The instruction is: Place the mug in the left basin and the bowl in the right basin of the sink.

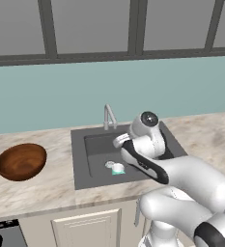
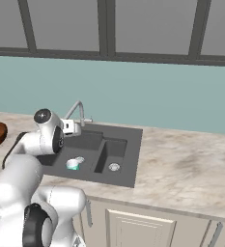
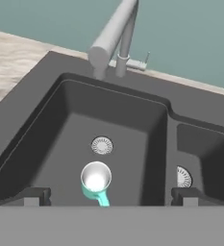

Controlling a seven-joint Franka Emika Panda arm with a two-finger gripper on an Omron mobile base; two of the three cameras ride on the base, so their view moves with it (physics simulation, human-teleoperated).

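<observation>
The small teal-green mug [image 3: 96, 180] stands upright on the floor of the larger dark grey left basin [image 3: 60, 129], beside its silver drain [image 3: 102, 145], so that half looks done. The pincer [image 3: 108, 194] hovers above, spread wide and empty. The reddish-brown wooden bowl [image 1: 21, 161] waits on the marbled bench [image 1: 46, 185], well left of the dark grey sink [image 1: 77, 159].

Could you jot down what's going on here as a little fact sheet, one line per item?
mug: upright in the left basin, near its drain
bowl: on the counter, left of the sink, not yet moved
right basin: holds nothing but its drain
faucet: at the sink's back rim, spout over the left basin
gripper: open, above the mug, holding nothing
done so far: mug placed; bowl remains
</observation>
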